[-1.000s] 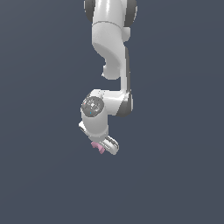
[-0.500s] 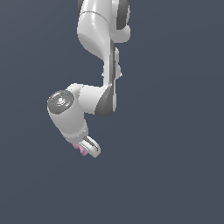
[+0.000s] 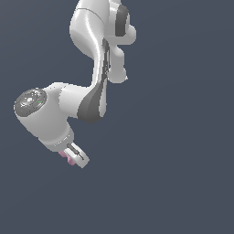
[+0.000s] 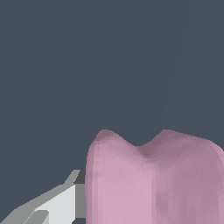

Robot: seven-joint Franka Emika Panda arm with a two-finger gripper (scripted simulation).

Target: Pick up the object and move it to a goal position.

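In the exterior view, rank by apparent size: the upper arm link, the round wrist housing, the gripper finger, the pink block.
1. Upper arm link
2. Round wrist housing
3. Gripper finger
4. Pink block, mostly hidden behind the gripper, so its true extent is unsure.

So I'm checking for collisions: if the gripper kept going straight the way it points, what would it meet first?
Nothing visible: past the gripper and its pink block there is only plain dark background, though depth is unclear.
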